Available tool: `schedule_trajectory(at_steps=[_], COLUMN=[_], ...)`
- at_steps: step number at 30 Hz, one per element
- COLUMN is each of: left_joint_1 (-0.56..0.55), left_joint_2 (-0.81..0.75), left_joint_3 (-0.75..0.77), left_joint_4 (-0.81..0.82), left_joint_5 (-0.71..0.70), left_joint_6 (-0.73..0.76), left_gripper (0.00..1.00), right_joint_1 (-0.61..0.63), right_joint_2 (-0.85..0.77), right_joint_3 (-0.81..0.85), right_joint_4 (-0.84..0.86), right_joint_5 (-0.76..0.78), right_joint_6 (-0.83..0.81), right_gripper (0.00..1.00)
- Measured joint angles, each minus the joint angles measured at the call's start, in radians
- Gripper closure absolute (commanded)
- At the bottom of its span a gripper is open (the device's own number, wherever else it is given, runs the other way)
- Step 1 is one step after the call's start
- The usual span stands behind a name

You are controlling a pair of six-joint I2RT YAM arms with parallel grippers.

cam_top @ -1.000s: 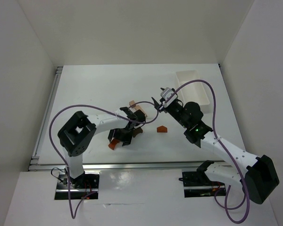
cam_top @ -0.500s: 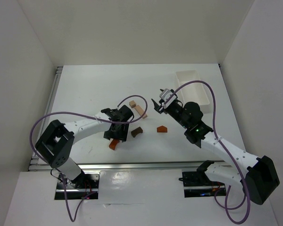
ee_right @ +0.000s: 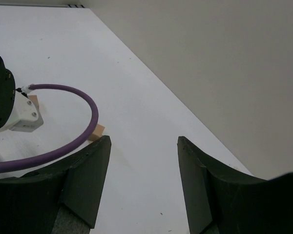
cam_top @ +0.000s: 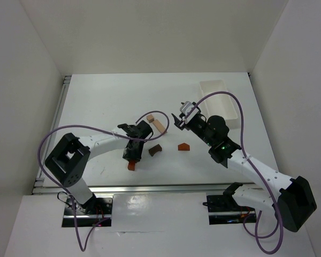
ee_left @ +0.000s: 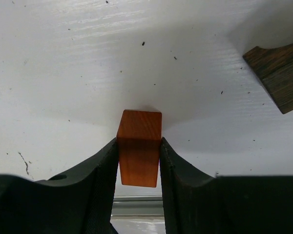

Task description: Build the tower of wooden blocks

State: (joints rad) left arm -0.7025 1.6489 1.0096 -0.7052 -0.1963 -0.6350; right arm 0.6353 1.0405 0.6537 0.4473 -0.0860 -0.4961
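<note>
Block (ee_left: 140, 124) in left pincer (ee_left: 139, 146), outside tray (cam_top: 212, 83)

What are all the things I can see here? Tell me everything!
table: one, white, under everything
tray: one, white, far right part of the table
pale tan blocks: two, side by side near the table's middle
dark brown block: one, lying just nearer than the tan ones
house-shaped block: one, orange-red, right of the dark brown one
orange-red block: one, pinched in the left tool, down at the table
purple cables: two, one looping along each arm
left tool: one, black, shut on the orange-red block
right tool: one, black, open and empty, above the table
</note>
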Motion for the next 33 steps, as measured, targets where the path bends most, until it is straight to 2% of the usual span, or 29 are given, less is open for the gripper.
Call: schedule_trajectory(at_steps=[4, 18, 33], left_joint_1=[0.0, -0.037, -0.109], left_joint_2=[0.015, 0.032, 0.07], left_joint_3=[0.016, 0.021, 0.058], left_joint_4=[0.003, 0.186, 0.253], left_joint_5=[-0.005, 0.048, 0.095], left_joint_6=[0.032, 0.315, 0.431], left_gripper=[1.0, 1.0, 1.0], right_joint_1=[0.0, -0.001, 0.0], right_joint_2=[0.0, 0.004, 0.004], right_joint_3=[0.0, 0.0, 0.0], right_joint_4=[-0.001, -0.002, -0.023], right_joint_5=[0.0, -0.002, -0.009], right_joint_6=[-0.004, -0.049, -0.07], right_gripper=[0.35, 0.35, 0.35])
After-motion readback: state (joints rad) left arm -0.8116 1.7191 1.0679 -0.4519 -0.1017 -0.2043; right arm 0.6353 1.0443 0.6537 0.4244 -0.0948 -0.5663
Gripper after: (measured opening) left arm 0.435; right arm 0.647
